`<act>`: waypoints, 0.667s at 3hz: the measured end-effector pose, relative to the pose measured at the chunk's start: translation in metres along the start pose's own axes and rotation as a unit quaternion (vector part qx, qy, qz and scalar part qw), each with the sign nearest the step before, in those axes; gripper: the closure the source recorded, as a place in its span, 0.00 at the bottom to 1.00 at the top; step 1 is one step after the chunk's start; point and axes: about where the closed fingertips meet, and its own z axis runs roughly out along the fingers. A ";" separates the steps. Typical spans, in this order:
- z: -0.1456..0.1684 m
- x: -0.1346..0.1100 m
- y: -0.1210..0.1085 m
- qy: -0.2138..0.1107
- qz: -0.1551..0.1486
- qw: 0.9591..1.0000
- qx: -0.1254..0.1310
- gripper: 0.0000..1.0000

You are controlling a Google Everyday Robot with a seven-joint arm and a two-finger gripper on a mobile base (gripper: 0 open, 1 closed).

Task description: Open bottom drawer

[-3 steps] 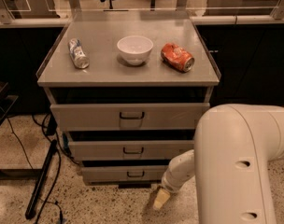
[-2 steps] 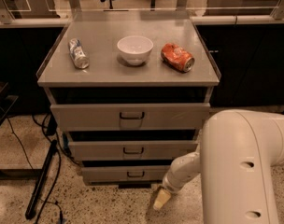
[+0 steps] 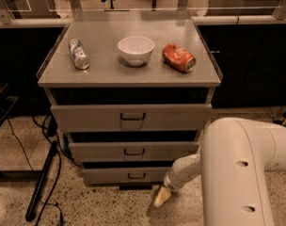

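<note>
The bottom drawer (image 3: 105, 175) is the narrowest grey front panel, lowest of three in the grey cabinet, with a small dark handle (image 3: 136, 175) at its centre. It sits slightly out from the cabinet, like the two above. My gripper (image 3: 160, 197) hangs low near the floor, in front of the bottom drawer's right part, below the handle's height and apart from it. My white arm (image 3: 242, 168) fills the lower right.
On the cabinet top (image 3: 105, 72) lie a crushed silver can (image 3: 79, 53), a white bowl (image 3: 136, 50) and a crushed red can (image 3: 179, 57). A black pole (image 3: 42, 182) and cables lie on the speckled floor at left. Dark cabinets stand behind.
The arm has shifted slightly right and the gripper stays low by the bottom drawer's right end. The drawers have not moved.
</note>
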 end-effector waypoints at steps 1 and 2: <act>0.024 -0.008 -0.008 -0.013 0.002 1.000 -0.001 0.00; 0.049 -0.021 -0.022 -0.025 -0.011 1.000 0.004 0.00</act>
